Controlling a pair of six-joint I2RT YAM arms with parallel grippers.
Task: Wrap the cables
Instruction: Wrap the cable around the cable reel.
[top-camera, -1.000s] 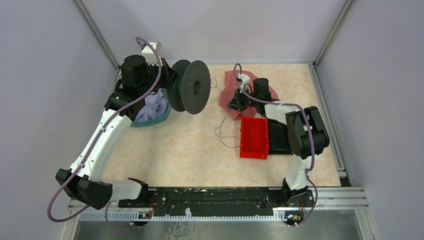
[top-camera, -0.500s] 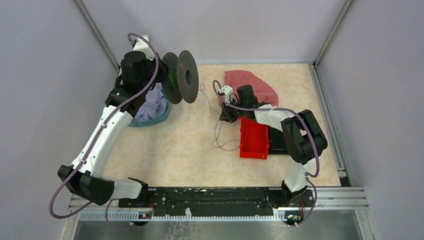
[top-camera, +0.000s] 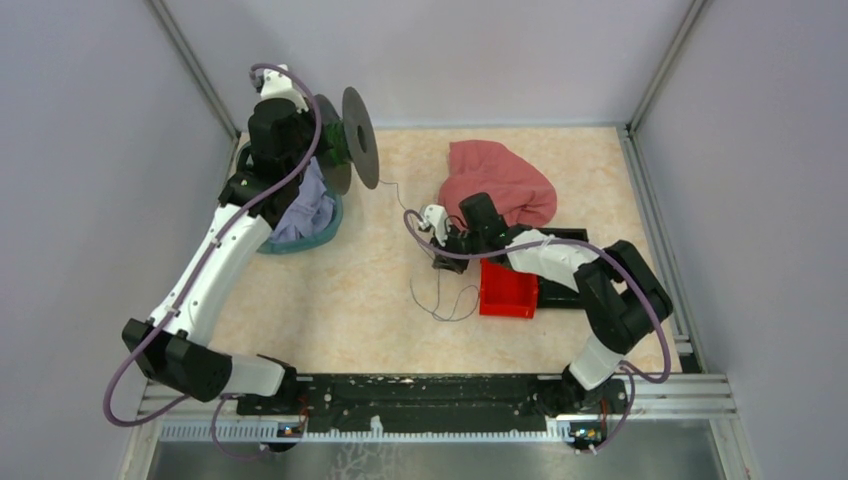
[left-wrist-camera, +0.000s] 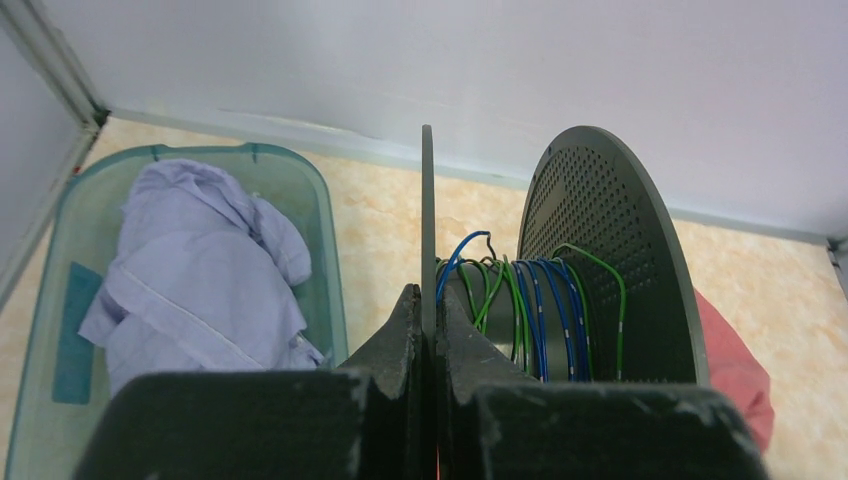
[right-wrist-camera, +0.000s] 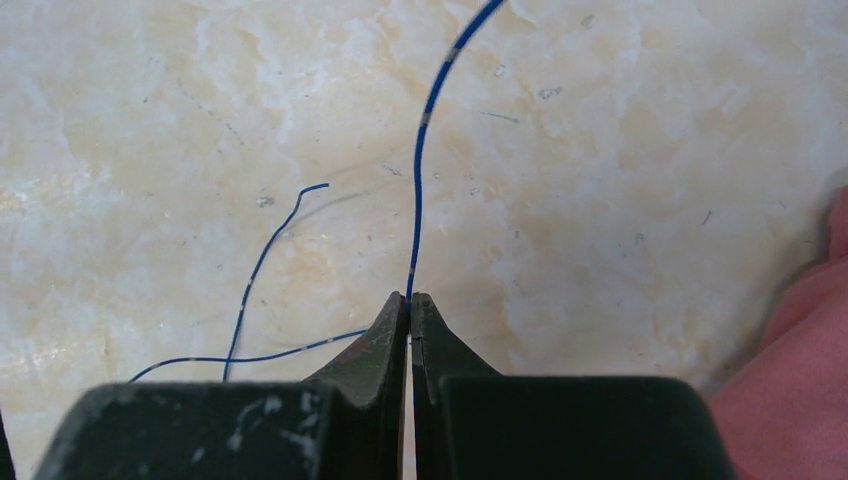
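1. Top external: the left gripper (top-camera: 322, 135) holds the black spool (top-camera: 358, 135) raised at the far-left corner, above the teal tub (top-camera: 330, 225). Against 1 second ago, the spool has swung back and turned more edge-on. The right gripper (top-camera: 443, 258) has left the pink cloth (top-camera: 505, 180) and come down beside the red bin (top-camera: 508, 292). The blue cable (top-camera: 436, 315) spans from spool to that gripper, with slack loops on the table (top-camera: 330, 300) in front of it.
2. Left wrist: the left gripper (left-wrist-camera: 427, 295) is clamped tight on the spool's (left-wrist-camera: 600, 250) thin near flange. Blue and green turns already sit on the core. A lilac shirt (left-wrist-camera: 200, 270) lies in the tub (left-wrist-camera: 322, 230).
3. Right wrist: the right gripper (right-wrist-camera: 410, 298) is pinched closed on the blue cable (right-wrist-camera: 422, 150), which leads away up the view. A free tail curls on the table (right-wrist-camera: 620, 150) to the left.
4. Finding: the arms have drawn the span out. Judged as readying a further turn, with wrapping unfinished while the loops remain.
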